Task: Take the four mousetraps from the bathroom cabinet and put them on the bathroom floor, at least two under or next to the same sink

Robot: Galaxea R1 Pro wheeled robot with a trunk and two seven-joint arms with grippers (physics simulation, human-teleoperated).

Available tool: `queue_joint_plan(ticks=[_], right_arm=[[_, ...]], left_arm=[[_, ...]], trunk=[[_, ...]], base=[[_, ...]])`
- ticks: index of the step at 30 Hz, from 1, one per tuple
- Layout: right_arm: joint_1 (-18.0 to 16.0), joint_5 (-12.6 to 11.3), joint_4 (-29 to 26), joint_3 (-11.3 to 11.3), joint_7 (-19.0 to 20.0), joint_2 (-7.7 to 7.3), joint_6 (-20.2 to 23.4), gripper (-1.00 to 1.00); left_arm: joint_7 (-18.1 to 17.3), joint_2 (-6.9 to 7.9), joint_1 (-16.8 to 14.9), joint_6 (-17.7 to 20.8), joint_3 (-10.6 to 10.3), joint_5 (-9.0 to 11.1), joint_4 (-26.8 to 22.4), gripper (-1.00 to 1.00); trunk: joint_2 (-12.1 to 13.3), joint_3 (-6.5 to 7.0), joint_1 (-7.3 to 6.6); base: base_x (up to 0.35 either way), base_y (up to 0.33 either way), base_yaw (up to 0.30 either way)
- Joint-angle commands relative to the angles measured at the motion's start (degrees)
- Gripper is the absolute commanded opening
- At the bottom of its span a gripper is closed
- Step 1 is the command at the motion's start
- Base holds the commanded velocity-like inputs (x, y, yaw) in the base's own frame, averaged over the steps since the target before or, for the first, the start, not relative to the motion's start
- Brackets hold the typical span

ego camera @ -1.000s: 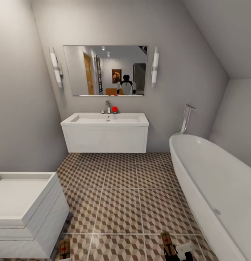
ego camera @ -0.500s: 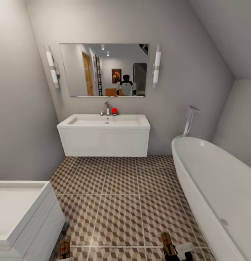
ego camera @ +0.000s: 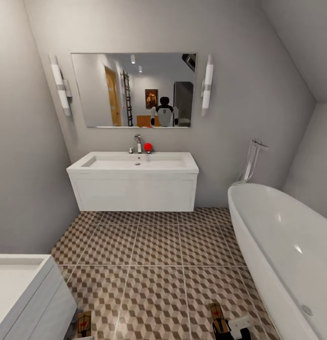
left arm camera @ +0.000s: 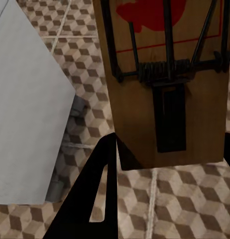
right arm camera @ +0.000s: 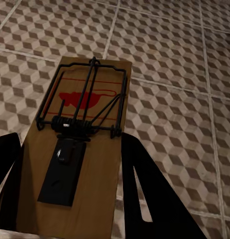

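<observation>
Two mousetraps are carried above the bathroom floor (ego camera: 154, 264), one in each gripper. In the left wrist view, a tan mousetrap (left arm camera: 167, 94) with a dark wire frame and a red mark is pinched at its lower edge by the left gripper (left arm camera: 165, 164), whose dark fingers (left arm camera: 97, 199) are closed against the board; a white cabinet (left arm camera: 25, 109) is seen beside it over the cube-patterned tiles. In the right wrist view, a second mousetrap (right arm camera: 77, 154) is clamped between the fingers (right arm camera: 145, 194) of the right gripper (right arm camera: 70, 189), held flat over the tiles.

In the head view, both traps are visible at the lower edge, the left one (ego camera: 83, 324) near the cabinet (ego camera: 26, 293), the right one (ego camera: 217, 314) near the white bathtub (ego camera: 281, 245). The sink (ego camera: 135, 163), on its white wall-hung vanity, is seen against the far wall beneath a mirror (ego camera: 133, 89), well apart from both traps.
</observation>
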Motion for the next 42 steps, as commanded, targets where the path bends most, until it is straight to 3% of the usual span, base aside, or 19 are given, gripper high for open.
queue_joint_plan(ticks=[1, 42], right_arm=[[0.0, 0.0, 0.1, 0.3, 0.1, -0.03, -0.2, -1.00], [-0.1, 0.0, 0.1, 0.3, 0.1, -0.03, -0.2, -1.00]], left_arm=[[0.5, -0.02, -0.1, -0.2, -0.5, 0.0, 0.2, -1.00], [0.5, -0.07, -0.1, -0.2, -0.5, 0.0, 0.2, -1.00]], trunk=[[0.0, -0.06, 0.03], [0.0, -0.06, 0.03]], base=[[0.331, 0.000, 0.000], [0.320, 0.000, 0.000]])
